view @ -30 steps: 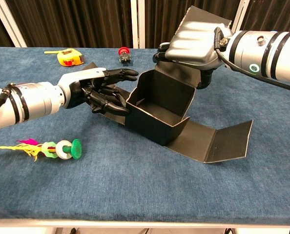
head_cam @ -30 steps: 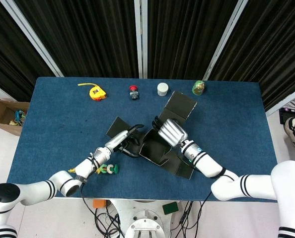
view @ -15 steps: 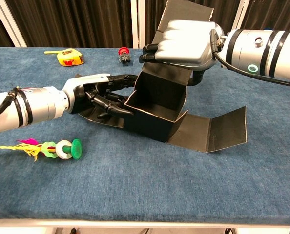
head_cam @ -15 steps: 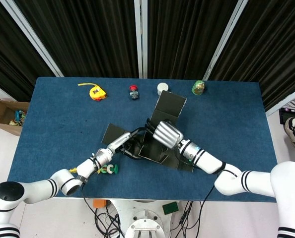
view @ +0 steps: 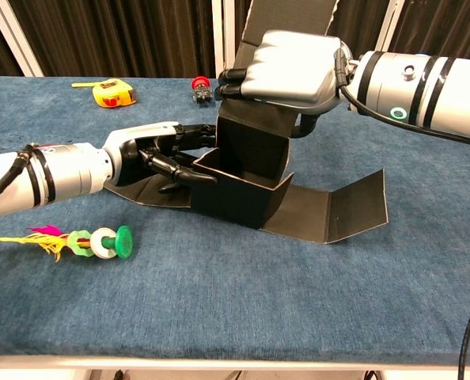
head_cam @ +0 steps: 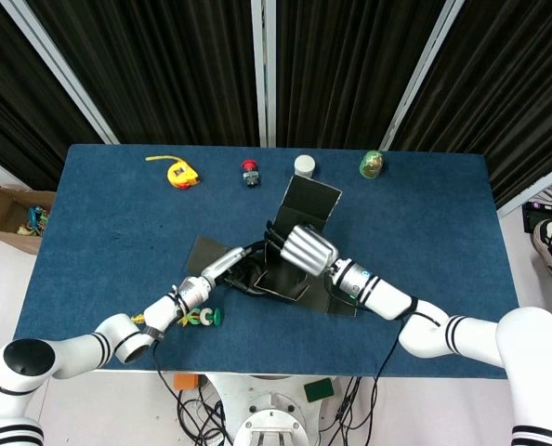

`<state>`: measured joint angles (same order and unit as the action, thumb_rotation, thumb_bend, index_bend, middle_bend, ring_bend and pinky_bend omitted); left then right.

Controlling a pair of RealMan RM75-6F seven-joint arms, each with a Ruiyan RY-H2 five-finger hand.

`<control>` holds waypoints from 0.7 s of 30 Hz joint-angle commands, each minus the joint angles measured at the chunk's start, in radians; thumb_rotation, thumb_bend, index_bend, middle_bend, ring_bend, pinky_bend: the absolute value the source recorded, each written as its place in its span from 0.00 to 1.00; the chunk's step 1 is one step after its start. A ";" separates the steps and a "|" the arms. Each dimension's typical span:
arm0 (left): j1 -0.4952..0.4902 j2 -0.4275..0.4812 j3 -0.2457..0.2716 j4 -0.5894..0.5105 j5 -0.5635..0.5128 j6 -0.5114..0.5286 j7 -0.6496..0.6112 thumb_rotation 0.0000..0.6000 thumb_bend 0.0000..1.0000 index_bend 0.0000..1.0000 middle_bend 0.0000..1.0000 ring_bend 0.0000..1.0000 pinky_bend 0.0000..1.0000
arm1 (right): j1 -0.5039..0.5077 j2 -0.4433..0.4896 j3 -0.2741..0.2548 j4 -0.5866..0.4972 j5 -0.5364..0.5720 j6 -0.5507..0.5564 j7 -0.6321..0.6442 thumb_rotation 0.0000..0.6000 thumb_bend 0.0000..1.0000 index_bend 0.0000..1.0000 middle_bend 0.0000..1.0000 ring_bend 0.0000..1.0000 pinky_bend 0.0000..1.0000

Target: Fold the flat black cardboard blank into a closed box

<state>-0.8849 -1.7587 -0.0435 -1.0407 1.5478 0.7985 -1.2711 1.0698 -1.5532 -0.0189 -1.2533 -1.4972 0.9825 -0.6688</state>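
The black cardboard box [view: 236,188] [head_cam: 281,279] stands half-formed at the table's middle, an open tray with raised walls. Its tall back panel and lid flap [view: 292,17] [head_cam: 308,200] rise steeply behind it. One side flap [view: 342,212] lies out to the right and another [view: 149,190] lies flat on the left. My right hand [view: 289,67] [head_cam: 304,249] grips the top of the back panel, fingers curled over its front and thumb behind. My left hand [view: 162,154] [head_cam: 234,269] has its dark fingers spread and touching the box's left wall from outside.
A yellow tape measure [view: 112,93] [head_cam: 178,172], a red-topped small object [view: 201,89] [head_cam: 249,172], a white cap [head_cam: 304,165] and a green jar [head_cam: 373,164] line the far edge. A green feathered toy [view: 92,241] [head_cam: 202,317] lies near the front left, beside my left forearm.
My right hand has moved left with the back panel, tipping it and the lid flap more upright. The box slid left against my left hand's fingers, and the right flap followed.
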 commanded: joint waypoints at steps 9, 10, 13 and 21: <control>0.005 0.004 -0.004 -0.006 -0.024 0.000 0.027 0.83 0.06 0.24 0.27 0.49 0.85 | -0.009 -0.023 0.044 0.032 -0.013 -0.025 0.062 1.00 0.42 0.19 0.26 0.78 1.00; 0.006 0.005 -0.004 -0.006 -0.027 0.000 0.033 0.83 0.06 0.24 0.27 0.49 0.85 | -0.012 -0.022 0.047 0.029 -0.009 -0.029 0.062 1.00 0.41 0.12 0.23 0.77 1.00; 0.009 0.004 -0.003 -0.007 -0.031 0.001 0.062 0.82 0.06 0.25 0.27 0.49 0.85 | -0.020 -0.013 0.059 0.010 0.014 -0.048 0.060 1.00 0.32 0.00 0.13 0.76 1.00; 0.013 0.003 -0.006 -0.016 -0.042 0.000 0.105 0.80 0.06 0.25 0.26 0.49 0.85 | -0.037 0.029 0.083 -0.074 0.088 -0.109 0.044 1.00 0.08 0.00 0.00 0.71 1.00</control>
<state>-0.8723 -1.7561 -0.0494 -1.0565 1.5062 0.7988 -1.1667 1.0359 -1.5299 0.0608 -1.3197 -1.4164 0.8815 -0.6220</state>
